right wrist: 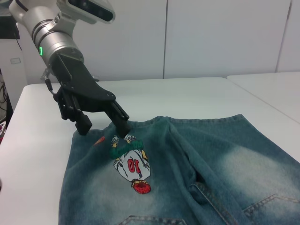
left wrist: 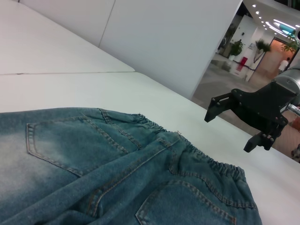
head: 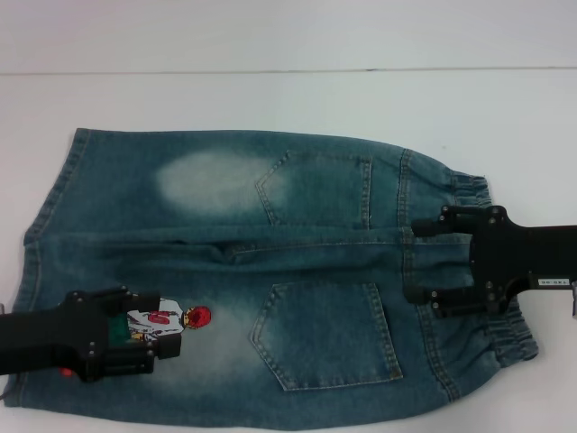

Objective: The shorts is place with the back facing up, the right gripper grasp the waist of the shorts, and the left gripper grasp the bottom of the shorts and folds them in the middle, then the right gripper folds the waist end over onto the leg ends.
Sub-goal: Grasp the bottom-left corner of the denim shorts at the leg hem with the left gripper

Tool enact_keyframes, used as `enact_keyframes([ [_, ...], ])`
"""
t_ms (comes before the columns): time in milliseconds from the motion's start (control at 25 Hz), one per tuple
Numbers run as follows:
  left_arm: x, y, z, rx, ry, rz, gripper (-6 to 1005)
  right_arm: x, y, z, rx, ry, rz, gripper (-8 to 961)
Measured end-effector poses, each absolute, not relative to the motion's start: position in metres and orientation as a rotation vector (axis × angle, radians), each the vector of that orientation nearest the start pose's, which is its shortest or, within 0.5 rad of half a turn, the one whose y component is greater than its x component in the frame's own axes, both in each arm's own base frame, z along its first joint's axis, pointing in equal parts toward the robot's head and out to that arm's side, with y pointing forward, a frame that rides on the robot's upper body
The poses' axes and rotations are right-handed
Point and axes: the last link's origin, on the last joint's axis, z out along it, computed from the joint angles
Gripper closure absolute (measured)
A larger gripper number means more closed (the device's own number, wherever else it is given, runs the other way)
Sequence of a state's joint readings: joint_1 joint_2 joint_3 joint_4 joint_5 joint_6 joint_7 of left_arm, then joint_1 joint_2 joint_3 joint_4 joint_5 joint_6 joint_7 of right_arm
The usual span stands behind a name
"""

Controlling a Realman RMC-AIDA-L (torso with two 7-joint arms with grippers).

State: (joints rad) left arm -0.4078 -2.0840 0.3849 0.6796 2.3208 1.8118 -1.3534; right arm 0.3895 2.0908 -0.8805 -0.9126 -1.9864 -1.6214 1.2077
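Note:
The blue-green denim shorts (head: 315, 234) lie flat, back pockets up. The ruffled waist (head: 512, 341) points right and the leg ends (head: 50, 207) point left. My right gripper (head: 424, 263) hovers over the middle of the waist, open, with one finger on each side of the centre seam. From the left wrist view the right gripper (left wrist: 232, 130) hangs just above the waist (left wrist: 206, 161), holding nothing. My left gripper (head: 149, 329) is open above the near leg, over the cartoon figure (head: 176, 320). In the right wrist view the left gripper's fingertips (right wrist: 123, 127) hang above the leg by the figure (right wrist: 131, 164) and a small red-orange patch (right wrist: 98, 140).
The shorts lie on a white table (head: 270, 99) with bare surface behind them and a wall beyond. The table's edge (right wrist: 28, 140) runs close past the leg hems. The near leg reaches the front edge of the head view.

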Motion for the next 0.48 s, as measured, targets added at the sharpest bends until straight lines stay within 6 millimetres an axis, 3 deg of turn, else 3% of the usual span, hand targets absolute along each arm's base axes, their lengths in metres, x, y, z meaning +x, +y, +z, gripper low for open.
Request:
enact_keyframes([
  [480, -0.3156, 0.2548, 0.0129, -2.763, -0.880, -0.694, 176, 0.2651, 0.3008, 0.0098, -2.848, 0.178, 0.490, 90],
])
